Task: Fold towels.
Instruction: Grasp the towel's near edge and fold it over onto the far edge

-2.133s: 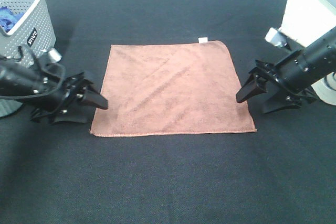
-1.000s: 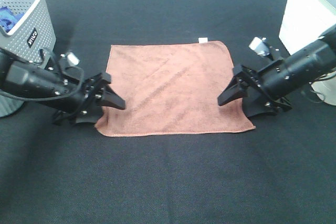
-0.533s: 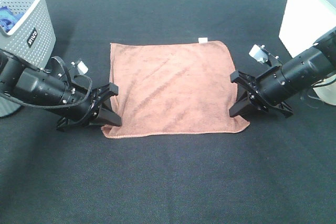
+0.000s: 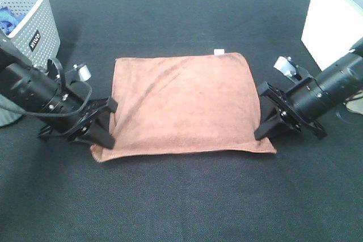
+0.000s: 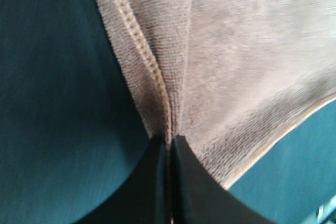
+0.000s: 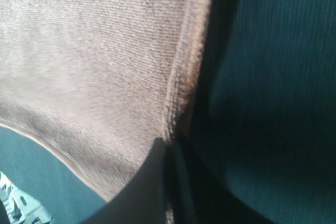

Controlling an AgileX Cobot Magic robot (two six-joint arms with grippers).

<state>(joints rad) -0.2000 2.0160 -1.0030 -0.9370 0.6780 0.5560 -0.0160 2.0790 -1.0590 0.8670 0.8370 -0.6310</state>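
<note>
The reddish-brown towel lies spread in the middle of the black table, its small white tag at the far edge. My left gripper is shut on the towel's near-left corner; the left wrist view shows the stitched hem pinched between the closed fingers. My right gripper is shut on the near-right corner, with the hem caught between its fingers. The near edge is lifted slightly and casts a shadow.
A grey perforated basket with a blue cloth inside stands at the far left. A white box stands at the far right. The black tablecloth covers the table.
Both grippers moved in from the sides to the towel's near corners and shut on them. The near edge has been pulled slightly toward the front and lifted.
</note>
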